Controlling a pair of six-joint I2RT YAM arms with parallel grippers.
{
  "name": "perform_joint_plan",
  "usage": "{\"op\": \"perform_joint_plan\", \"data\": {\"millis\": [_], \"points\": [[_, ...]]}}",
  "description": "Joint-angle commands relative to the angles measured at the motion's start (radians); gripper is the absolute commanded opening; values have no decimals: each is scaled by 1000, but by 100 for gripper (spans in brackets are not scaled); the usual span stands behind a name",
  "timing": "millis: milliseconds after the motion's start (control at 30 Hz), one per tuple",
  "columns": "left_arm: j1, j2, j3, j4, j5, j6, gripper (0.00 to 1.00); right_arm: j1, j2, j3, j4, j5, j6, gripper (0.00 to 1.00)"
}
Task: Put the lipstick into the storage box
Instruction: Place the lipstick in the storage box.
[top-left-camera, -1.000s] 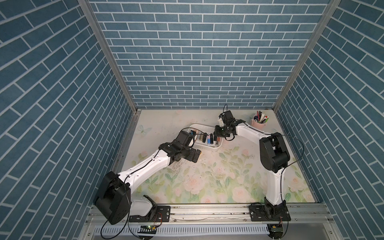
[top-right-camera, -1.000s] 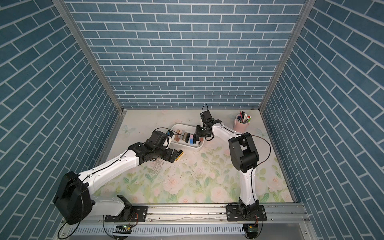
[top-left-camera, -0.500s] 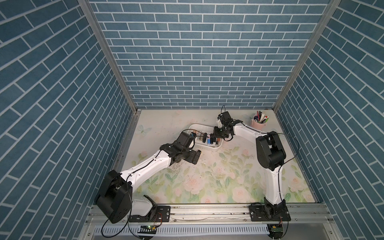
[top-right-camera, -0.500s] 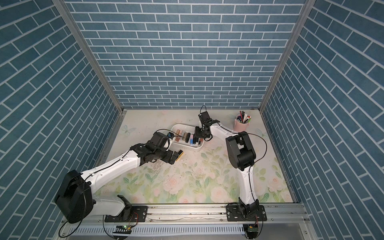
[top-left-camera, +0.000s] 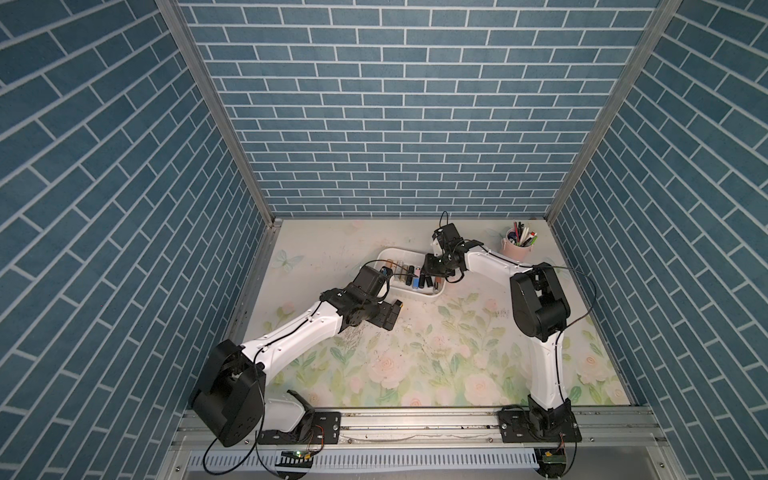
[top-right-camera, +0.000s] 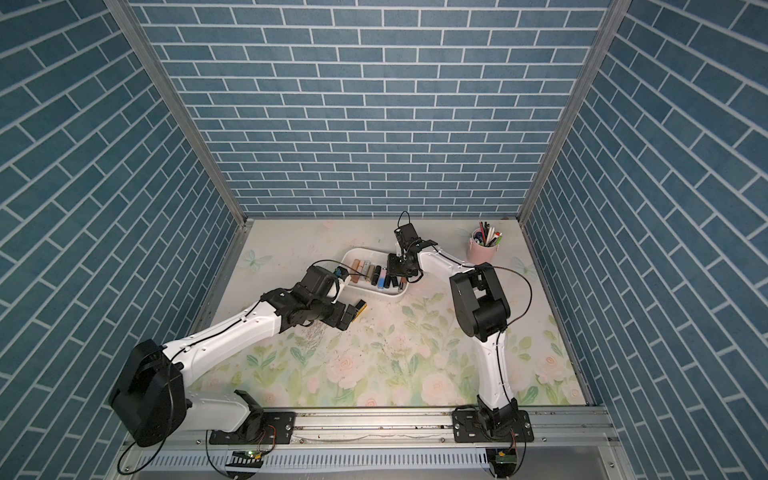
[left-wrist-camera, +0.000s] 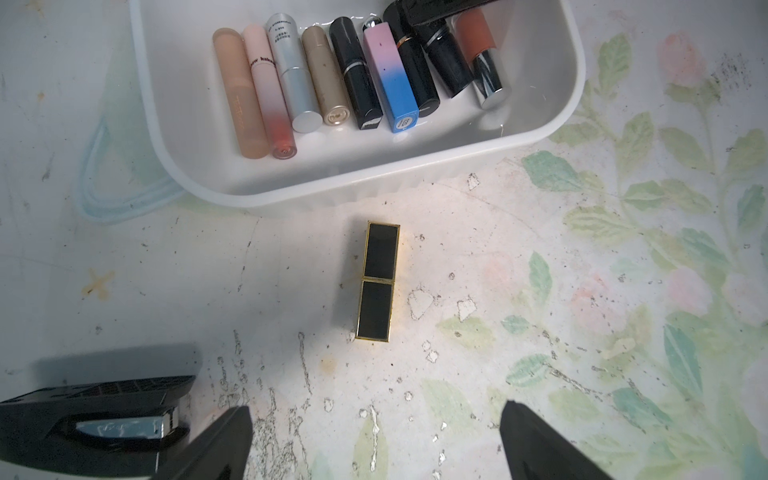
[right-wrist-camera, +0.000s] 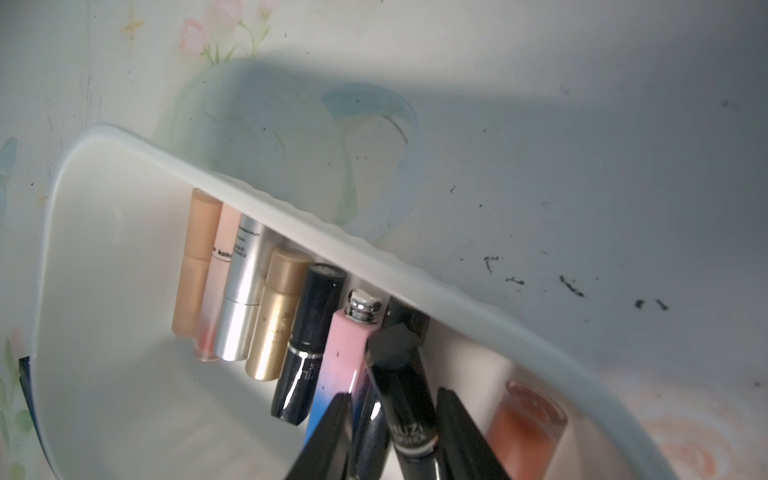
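Now | lipstick (left-wrist-camera: 377, 281) lies before left gripper (left-wrist-camera: 375, 409), jaws apart | right gripper (right-wrist-camera: 392, 392) partly apart

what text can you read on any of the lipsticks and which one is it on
"new kale", then cut off: on the pink tube
"UZI", partly hidden: on the black lipstick with the angular cap
print on the silver tube: too small to read
end label on the pink-blue lipstick: blurred

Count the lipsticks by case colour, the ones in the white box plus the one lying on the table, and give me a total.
Black lipsticks: 3
Black-and-gold lipstick, on the table: 1
Peach lipstick: 1
Pink lipstick: 1
Silver lipstick: 1
Gold lipstick: 1
Pink-and-blue lipstick: 1
Orange lipstick: 1
Total: 10
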Motion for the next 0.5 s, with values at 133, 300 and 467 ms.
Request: {"op": "perform_joint_plan", "data": {"millis": [133, 300, 467], "points": [[-4, 17, -8, 3, -3, 11, 99, 7, -23, 11, -16, -4, -22, 48], [-4, 21, -12, 12, -1, 7, 99, 9, -64, -15, 13, -57, 0, 53], [-3, 30, -14, 14, -3, 7, 99, 8, -150, -63, 59, -89, 39, 57]]}}
